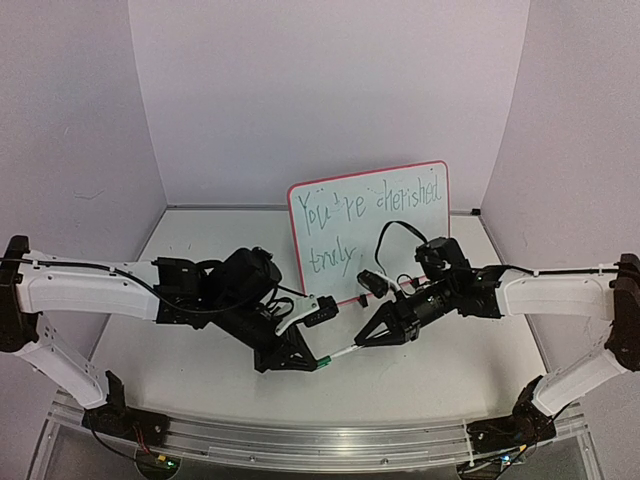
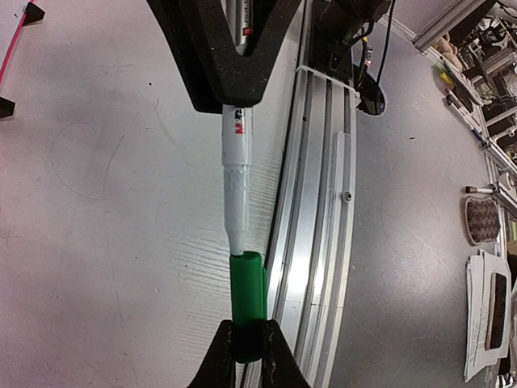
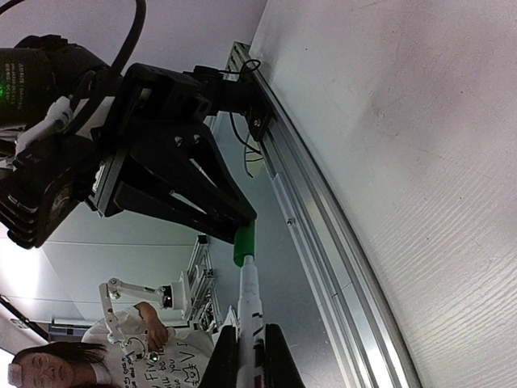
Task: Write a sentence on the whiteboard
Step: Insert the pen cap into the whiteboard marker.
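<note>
Top external view: the whiteboard (image 1: 420,235) is stood upright at the back of the desk (image 1: 190,240), with the sentence (image 1: 370,205) written on it. The green cap (image 2: 246,299) is clamped in the left claw (image 2: 246,343), and the marker (image 2: 236,162) is clamped in the right claw (image 3: 250,347). Recapping is judged to be in hand. The marker tip must be pushed straight home.

there are two robot arms, the left arm (image 1: 80,285) and the right arm (image 1: 560,295), and two grippers, the left gripper (image 1: 313,363) and the right gripper (image 1: 362,340). there is one whiteboard (image 1: 410,250) at the far side of the one table (image 1: 470,370), with one sentence (image 1: 370,210) of three green words in two lines. near the middle there is one marker (image 1: 341,352) with one green cap (image 1: 324,361), and at the near edge one metal rail (image 1: 300,435).
</note>
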Robot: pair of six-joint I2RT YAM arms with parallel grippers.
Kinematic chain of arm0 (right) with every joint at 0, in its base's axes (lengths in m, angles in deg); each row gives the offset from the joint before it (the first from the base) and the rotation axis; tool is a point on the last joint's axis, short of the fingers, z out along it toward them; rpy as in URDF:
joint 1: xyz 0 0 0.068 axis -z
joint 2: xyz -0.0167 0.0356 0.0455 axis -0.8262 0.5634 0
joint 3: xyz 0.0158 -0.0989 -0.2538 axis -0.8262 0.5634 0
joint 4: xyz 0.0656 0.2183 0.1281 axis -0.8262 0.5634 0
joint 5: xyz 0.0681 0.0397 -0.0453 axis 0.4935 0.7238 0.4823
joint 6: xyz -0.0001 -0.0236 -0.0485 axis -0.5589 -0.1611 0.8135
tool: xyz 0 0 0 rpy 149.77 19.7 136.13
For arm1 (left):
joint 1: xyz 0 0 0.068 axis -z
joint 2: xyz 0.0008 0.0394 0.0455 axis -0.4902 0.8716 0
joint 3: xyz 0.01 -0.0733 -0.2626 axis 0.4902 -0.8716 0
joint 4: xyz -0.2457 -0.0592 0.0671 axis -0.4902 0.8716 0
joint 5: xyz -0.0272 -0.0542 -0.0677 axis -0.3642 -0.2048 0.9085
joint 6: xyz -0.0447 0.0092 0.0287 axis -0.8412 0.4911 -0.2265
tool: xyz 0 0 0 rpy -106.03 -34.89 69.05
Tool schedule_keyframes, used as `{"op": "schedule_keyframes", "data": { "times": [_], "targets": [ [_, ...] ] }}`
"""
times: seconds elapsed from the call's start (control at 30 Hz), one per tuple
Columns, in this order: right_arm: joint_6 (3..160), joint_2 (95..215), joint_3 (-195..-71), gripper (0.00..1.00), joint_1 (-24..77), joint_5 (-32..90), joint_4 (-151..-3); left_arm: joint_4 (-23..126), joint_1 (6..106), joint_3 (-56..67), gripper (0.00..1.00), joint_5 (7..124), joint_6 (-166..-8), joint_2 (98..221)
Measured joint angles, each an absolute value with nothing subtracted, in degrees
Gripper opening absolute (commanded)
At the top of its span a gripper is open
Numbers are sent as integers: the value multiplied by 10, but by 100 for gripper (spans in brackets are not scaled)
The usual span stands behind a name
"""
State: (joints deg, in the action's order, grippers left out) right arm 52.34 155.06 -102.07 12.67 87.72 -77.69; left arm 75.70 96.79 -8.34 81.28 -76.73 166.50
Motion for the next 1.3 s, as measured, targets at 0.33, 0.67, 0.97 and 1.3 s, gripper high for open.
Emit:
{"op": "schedule_keyframes", "data": {
  "times": [0.33, 0.67, 0.97, 1.3],
  "targets": [
    [524, 1554, -1021, 0, 122, 883, -777, 790, 971, -63, 0, 816, -739, 1675],
    [523, 1554, -1021, 0, 119, 882, -775, 793, 974, -61, 0, 811, -740, 1679],
    [523, 1554, -1018, 0, 117, 882, -775, 794, 976, -61, 0, 810, -762, 1679],
    [523, 1554, -1012, 0, 109, 875, -775, 777, 978, -59, 0, 808, -763, 1696]
  ]
}}
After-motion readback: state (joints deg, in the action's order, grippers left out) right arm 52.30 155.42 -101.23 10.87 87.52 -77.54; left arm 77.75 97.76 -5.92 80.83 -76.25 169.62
